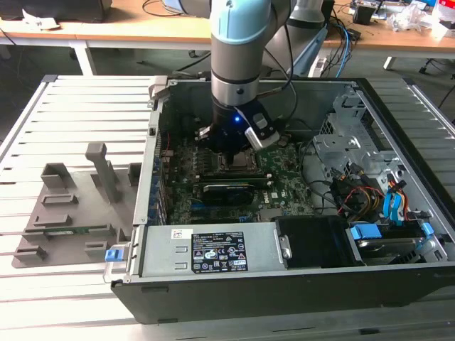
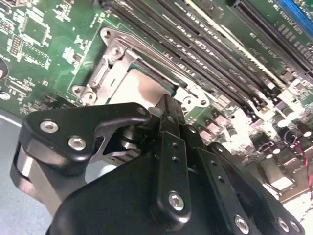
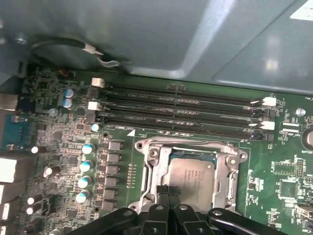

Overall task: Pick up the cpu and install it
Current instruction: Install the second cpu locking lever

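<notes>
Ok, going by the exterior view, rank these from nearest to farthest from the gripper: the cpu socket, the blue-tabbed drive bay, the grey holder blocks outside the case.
1. cpu socket, directly under the gripper.
2. grey holder blocks, outside the case, at the exterior view's left.
3. blue-tabbed drive bay, inside the case, toward the exterior view's right.

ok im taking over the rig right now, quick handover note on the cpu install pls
End effector: low over the motherboard inside the open pc case, fingertips close together at the cpu's edge; they do not grip it.
Cpu: lying flat inside the socket frame, silvery top up.
Done: cpu is at the socket.
Left: confirming it is seated; the frame is not closed over it.
</notes>
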Motion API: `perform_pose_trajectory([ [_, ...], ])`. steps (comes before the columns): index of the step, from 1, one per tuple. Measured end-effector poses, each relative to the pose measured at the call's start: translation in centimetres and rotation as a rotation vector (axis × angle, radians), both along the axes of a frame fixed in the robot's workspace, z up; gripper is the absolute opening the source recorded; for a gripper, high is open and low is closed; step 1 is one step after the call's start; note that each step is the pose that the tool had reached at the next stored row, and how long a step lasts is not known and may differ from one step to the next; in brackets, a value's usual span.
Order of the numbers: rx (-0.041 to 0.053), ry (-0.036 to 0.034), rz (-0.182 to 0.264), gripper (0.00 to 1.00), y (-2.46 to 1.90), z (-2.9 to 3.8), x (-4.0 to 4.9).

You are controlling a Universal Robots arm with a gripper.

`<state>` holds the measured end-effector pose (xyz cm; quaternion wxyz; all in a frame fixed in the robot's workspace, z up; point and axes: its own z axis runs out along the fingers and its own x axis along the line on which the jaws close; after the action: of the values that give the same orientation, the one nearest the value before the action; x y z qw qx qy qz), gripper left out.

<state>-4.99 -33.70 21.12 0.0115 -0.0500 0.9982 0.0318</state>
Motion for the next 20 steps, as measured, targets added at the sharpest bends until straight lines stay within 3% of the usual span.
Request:
perform_pose_trajectory([
  [3,-0.0145,0.0002,0.000,0.11,0.43,0.03,0.41],
  [8,-0.0194,0.0002,0.000,0.11,0.59,0.92,0.49],
  [11,-0.0231,0.0001,0.000,0.11,0.71,2.51,0.49],
  [18,-0.0248,0.0000,0.000,0.11,0.76,5.55,0.49],
  [20,-0.0249,0.0001,0.000,0.11,0.76,5.57,0.49],
])
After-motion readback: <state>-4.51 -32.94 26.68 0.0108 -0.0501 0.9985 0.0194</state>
